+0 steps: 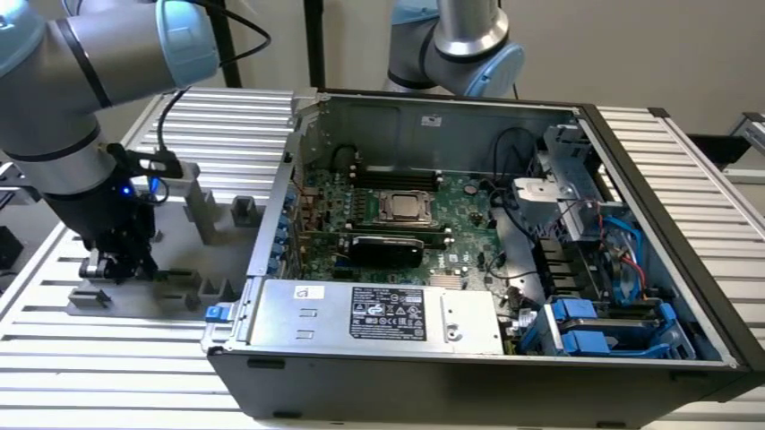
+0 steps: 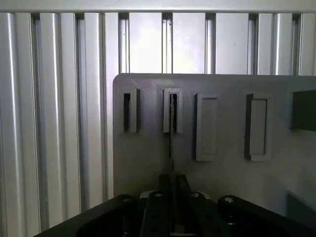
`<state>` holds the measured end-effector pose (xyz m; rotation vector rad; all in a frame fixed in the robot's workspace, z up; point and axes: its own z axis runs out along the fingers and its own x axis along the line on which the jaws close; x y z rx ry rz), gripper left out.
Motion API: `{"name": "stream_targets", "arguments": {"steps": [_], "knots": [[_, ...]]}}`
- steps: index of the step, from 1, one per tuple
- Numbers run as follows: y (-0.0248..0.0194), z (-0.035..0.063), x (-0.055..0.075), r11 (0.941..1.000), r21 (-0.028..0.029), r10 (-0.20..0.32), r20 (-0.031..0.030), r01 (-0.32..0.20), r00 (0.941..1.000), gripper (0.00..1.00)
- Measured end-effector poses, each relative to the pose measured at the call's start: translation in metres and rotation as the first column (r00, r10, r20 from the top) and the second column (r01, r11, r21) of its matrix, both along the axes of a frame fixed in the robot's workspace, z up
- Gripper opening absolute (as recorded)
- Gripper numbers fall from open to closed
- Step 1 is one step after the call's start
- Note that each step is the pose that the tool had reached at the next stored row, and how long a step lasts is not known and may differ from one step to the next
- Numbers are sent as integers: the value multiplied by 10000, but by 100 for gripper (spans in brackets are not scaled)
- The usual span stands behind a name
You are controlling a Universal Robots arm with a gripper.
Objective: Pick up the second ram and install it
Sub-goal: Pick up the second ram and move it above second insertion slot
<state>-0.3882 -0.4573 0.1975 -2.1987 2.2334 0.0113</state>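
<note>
In the exterior view my gripper [image 1: 116, 267] is lowered onto the grey plastic tray [image 1: 143, 300] at that view's left, outside the computer case. From the wrist camera the second ram [image 2: 172, 129] appears edge-on as a thin line, standing upright in a narrow slot of the tray [image 2: 148, 163]. Its near end runs in between my two black fingers [image 2: 163, 197], which are pressed close together on it, so the gripper [image 2: 173, 192] is shut on the stick. A neighbouring narrow slot [image 2: 129, 112] holds nothing.
The open computer case [image 1: 478, 224] lies at the exterior view's right, with the silver processor socket [image 1: 404, 208], a black card [image 1: 382, 246] and the power supply [image 1: 371, 313]. A second arm [image 1: 460, 45] stands behind the case. The ribbed metal table [image 2: 49, 123] surrounds the tray.
</note>
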Motion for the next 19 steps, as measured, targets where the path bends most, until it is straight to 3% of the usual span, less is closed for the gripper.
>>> {"name": "stream_targets", "arguments": {"steps": [10,11,19], "knots": [[0,-12,0,10000,-1,0,-1,0,10000,100],[0,-12,0,10000,-1,0,-1,0,10000,0],[0,-13,0,10000,-1,0,-1,0,10000,0]]}}
